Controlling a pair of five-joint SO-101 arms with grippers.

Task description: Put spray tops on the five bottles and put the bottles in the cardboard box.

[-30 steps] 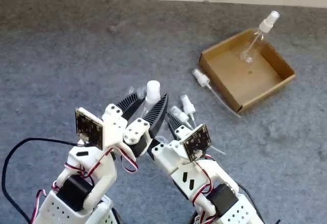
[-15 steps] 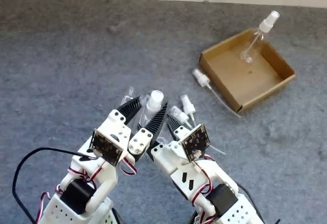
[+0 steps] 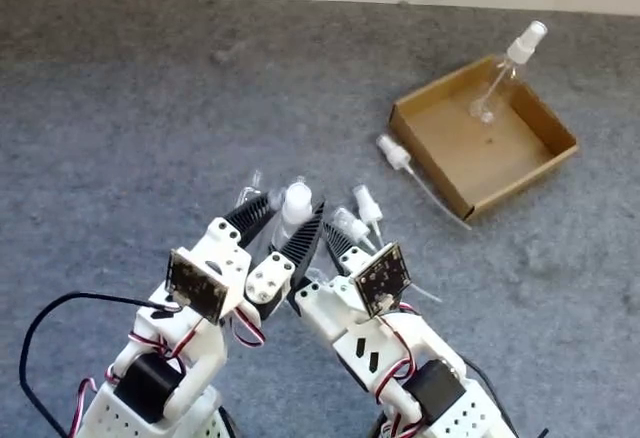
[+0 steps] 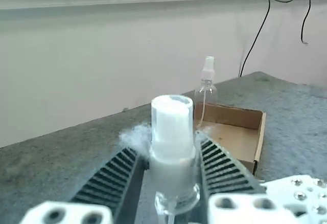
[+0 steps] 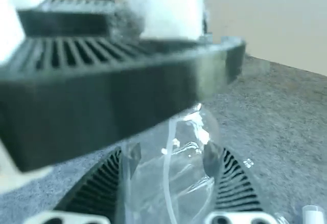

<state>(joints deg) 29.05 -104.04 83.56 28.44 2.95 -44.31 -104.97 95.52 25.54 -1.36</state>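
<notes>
On my feed the left pincer (image 3: 290, 208) sits high over the grey counter (image 3: 120, 108), clenched on a white spray top (image 3: 297, 198); from its wrist camera I see both ribbed fingers (image 4: 115, 175) pressed against the collar of that top, which stands upright between them. Right under it the right pincer (image 3: 320, 253) is grasping a clear bottle (image 5: 168, 168), one finger at either side of the body, with the left arm's finger crossing just above and the top sitting at the bottle's mouth. Just right of the pincers two loose spray tops (image 3: 360, 213) lie on the counter, and a third top (image 3: 395, 153) with its long tube lies beside the cardboard box (image 3: 425, 148). Inside the box, at its far corner, a capped bottle (image 3: 503, 73) stands
</notes>
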